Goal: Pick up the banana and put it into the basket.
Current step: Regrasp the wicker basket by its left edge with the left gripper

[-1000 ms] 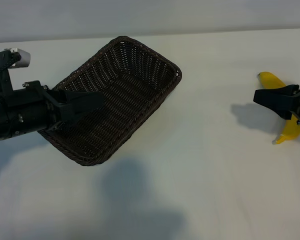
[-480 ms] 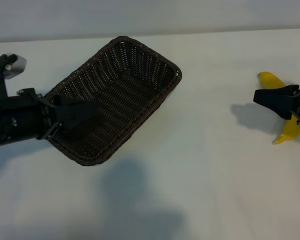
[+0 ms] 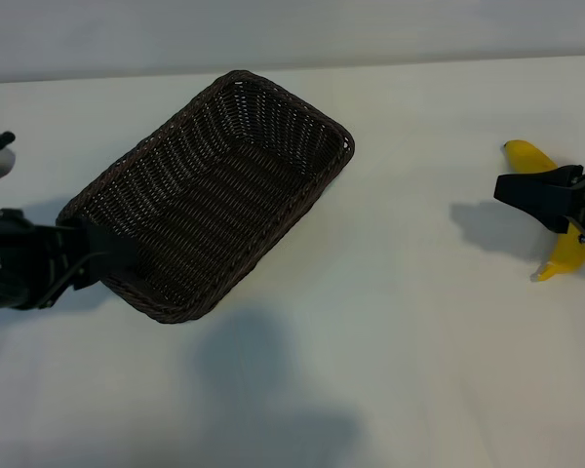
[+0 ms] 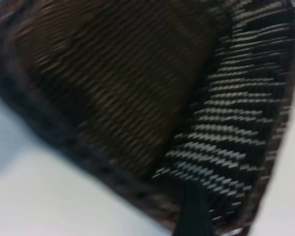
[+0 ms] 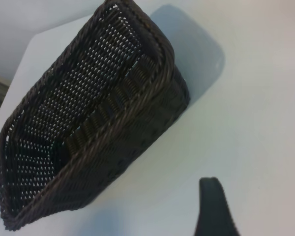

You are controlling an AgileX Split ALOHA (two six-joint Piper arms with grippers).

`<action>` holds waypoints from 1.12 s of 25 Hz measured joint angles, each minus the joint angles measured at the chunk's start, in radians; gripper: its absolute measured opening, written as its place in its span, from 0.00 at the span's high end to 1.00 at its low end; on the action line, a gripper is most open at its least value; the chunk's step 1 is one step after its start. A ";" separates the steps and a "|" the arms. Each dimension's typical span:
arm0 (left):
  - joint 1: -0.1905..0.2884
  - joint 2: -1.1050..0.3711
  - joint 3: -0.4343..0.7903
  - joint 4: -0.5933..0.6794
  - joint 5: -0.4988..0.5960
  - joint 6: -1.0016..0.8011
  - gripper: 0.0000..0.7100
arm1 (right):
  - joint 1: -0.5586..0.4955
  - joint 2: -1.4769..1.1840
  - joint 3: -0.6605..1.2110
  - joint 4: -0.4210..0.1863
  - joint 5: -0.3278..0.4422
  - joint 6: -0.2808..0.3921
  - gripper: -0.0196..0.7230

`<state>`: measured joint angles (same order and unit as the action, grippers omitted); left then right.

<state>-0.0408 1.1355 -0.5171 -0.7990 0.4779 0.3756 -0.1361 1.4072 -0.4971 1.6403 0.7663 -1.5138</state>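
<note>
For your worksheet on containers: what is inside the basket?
The basket holds nothing visible: only bare weave. The banana lies on the table, partly covered by the right claw.

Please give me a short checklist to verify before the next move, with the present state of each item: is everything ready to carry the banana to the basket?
1. Basket holds nothing: ok.
2. Banana on the table, at the far right: ok.
3. Right gripper at the banana: not ok, it hovers well above the fruit.
4. Right gripper closed on the banana: not ok.
5. Left gripper clear of the basket: not ok, it is at the basket's near-left rim.
6. Free table between banana and basket: ok.
</note>
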 joint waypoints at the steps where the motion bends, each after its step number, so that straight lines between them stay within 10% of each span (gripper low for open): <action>1: 0.000 0.000 0.000 0.049 -0.006 -0.052 0.19 | 0.000 0.000 0.000 0.000 0.000 0.000 0.38; 28: 0.000 0.125 0.000 0.091 -0.113 -0.241 0.19 | 0.000 0.000 0.000 0.000 0.002 0.000 0.38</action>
<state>-0.0408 1.2606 -0.5171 -0.7079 0.3652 0.1348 -0.1361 1.4072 -0.4971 1.6403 0.7682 -1.5138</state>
